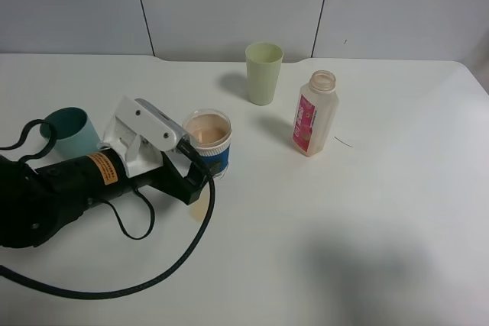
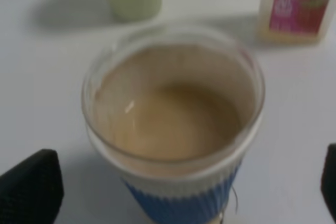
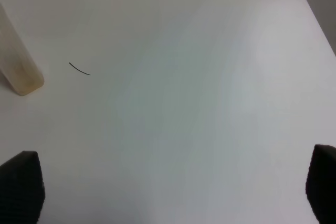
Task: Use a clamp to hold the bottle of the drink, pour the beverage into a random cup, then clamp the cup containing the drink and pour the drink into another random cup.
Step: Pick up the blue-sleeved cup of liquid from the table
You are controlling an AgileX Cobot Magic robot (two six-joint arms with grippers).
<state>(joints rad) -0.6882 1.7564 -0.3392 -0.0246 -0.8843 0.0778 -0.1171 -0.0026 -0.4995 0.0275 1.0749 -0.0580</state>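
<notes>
Upright bottle (image 1: 314,113), filled blue-sleeved cup (image 1: 208,141)

Desk (image 1: 397,250), as seen from the high view:

- Tall cup (image 1: 263,72) stands nearest the far edge, about mid-width.
- Bottle (image 1: 314,112) stands upright to the right of it and a little closer to the front edge. The two are apart.
- Sleeved cup (image 1: 209,141) stands left of the bottle and in front of the tall cup, with drink (image 2: 173,119) in it.
- Third cup (image 1: 70,131) is near the left edge, partly behind the left arm (image 1: 69,188).
- Left pincer (image 2: 179,183) has a finger on either side of the sleeved cup, with gaps visible.
- Right pincer (image 3: 170,187) is above bare desk to the right of the bottle.
- A strand (image 1: 344,141) lies on the desk just right of the bottle.
</notes>
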